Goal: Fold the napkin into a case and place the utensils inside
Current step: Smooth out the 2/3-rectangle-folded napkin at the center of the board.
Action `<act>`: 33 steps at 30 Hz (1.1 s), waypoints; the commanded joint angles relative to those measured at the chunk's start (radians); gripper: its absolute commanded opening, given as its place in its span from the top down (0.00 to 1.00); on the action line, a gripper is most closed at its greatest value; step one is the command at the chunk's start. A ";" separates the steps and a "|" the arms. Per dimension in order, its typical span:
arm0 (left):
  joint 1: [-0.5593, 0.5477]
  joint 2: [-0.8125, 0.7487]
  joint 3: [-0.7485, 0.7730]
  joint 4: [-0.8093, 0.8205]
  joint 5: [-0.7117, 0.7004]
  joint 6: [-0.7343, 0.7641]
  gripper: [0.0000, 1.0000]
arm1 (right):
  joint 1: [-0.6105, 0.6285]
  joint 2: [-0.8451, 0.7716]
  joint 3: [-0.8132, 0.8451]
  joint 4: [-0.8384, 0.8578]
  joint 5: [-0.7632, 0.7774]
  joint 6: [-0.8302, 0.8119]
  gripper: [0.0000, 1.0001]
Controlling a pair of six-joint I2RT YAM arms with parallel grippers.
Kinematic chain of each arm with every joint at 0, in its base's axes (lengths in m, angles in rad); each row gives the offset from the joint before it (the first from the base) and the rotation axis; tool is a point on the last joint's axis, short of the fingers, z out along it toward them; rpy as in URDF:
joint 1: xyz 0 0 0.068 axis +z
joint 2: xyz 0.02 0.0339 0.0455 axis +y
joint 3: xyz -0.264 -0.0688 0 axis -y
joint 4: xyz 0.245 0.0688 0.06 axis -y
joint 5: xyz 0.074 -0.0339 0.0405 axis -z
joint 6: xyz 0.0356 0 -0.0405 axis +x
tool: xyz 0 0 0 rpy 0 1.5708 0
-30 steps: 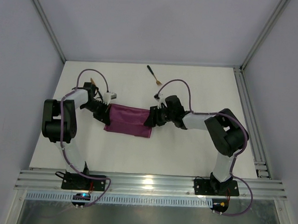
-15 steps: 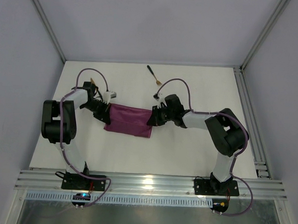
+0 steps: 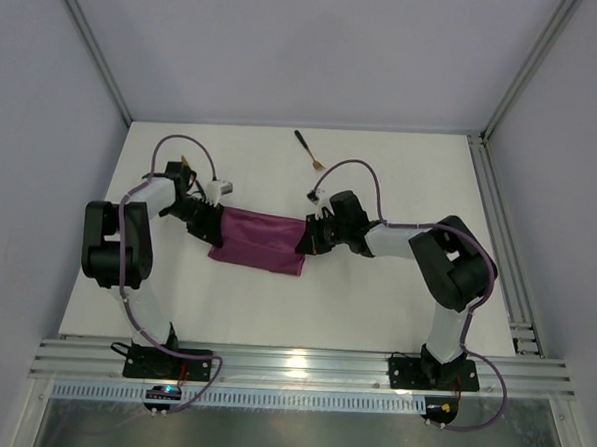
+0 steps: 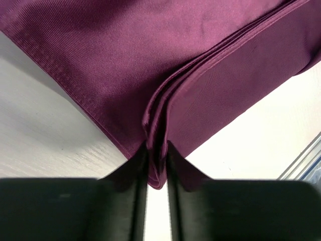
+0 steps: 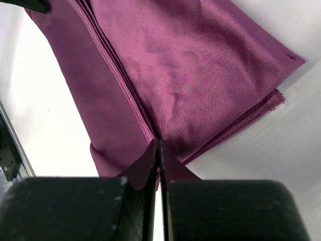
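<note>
The soft magenta-purple cloth napkin (image 3: 260,241) lies on the white counter (image 3: 374,308) as a flat band of several layers, folded lengthwise. The left end effector (image 4: 156,150) sits at the napkin's left end. Its black jaws are drawn narrow and pinch a raised ridge of stacked layers at the hem. The right end effector (image 5: 158,148) sits at the napkin's right end with its jaws almost touching, a thin crease of cloth nipped between them. Both are clamped on the napkin, one at each short end, and the cloth lies flat between them.

The napkin looks light and limp, with a fine ribbed weave that should give the jaws some purchase. Its layers will likely slide over one another, though. Each bite is shallow, so a pull may drag only the outer layers and let the fold spring open. The safest hold is on the folded edge, where all layers meet, at both ends together so the band moves as one.

A slim utensil with a black handle and gold head (image 3: 308,152) lies beyond the napkin's far edge, well apart from it. It is probably stiff, smooth and low on the counter, so it would be best taken across the handle.
</note>
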 commanded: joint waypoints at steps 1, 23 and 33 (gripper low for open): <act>-0.002 -0.064 0.006 0.025 0.018 -0.008 0.76 | -0.003 0.018 -0.004 0.048 -0.012 -0.007 0.96; -0.510 -0.281 0.026 0.097 -0.065 -0.033 0.45 | -0.003 0.045 -0.010 0.097 -0.040 0.033 0.96; -0.647 -0.098 0.021 0.266 -0.079 -0.137 0.42 | -0.003 0.042 -0.014 0.098 -0.049 0.037 0.96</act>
